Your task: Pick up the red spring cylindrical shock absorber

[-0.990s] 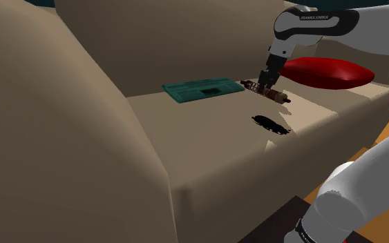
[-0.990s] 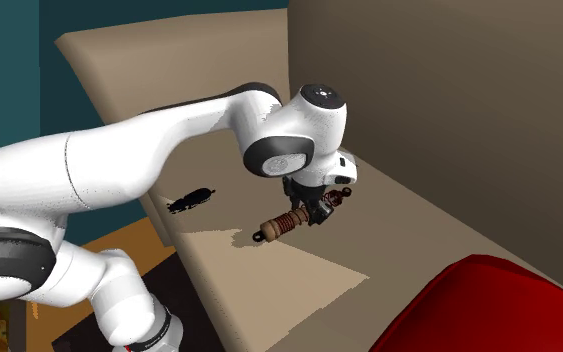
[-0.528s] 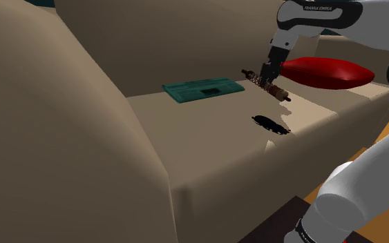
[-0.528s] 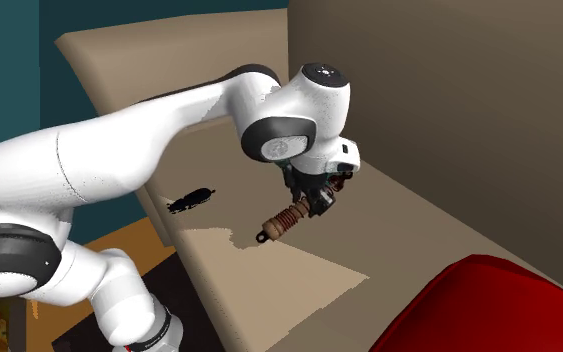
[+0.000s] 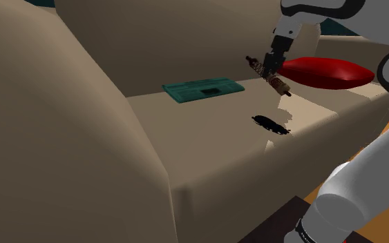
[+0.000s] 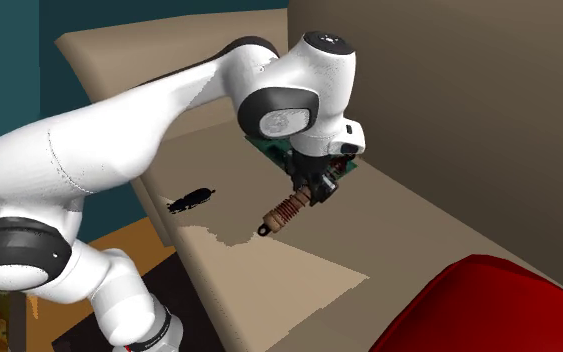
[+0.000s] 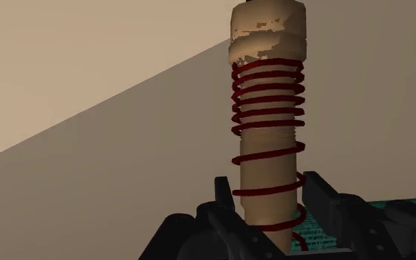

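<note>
One shock absorber (image 7: pixel 267 133) with red spring | pinched around its middle between the gripper (image 7: pixel 267 193) fingers | tilted, held above the sofa seat (image 5: pixel 206 131) | red cushion (image 5: pixel 327 72) nearby.

Your white arm with dark joints (image 6: pixel 119 140) arches upward and bends down at the wrist (image 6: pixel 304 105); your all-black two-finger gripper (image 7: pixel 269 196) points steeply downward; its fingers (image 7: pixel 323 201) clasp a tan cylindrical shock absorber with a red spring (image 7: pixel 267 111) between them.
</note>
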Robot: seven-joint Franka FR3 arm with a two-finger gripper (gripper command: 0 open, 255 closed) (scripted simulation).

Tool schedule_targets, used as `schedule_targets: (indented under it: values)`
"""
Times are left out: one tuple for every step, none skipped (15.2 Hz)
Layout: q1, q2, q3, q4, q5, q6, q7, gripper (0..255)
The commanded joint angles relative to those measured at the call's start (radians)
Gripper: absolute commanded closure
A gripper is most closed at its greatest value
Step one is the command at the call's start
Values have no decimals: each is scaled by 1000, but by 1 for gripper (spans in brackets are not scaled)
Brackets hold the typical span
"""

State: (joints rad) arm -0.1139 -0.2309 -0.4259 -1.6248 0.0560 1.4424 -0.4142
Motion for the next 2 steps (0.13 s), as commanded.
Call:
schedule_targets:
  values:
    - [1, 9, -2, 27, 4, -18, 0, 255]
    - [1, 9, -2, 26, 4, -18, 0, 255]
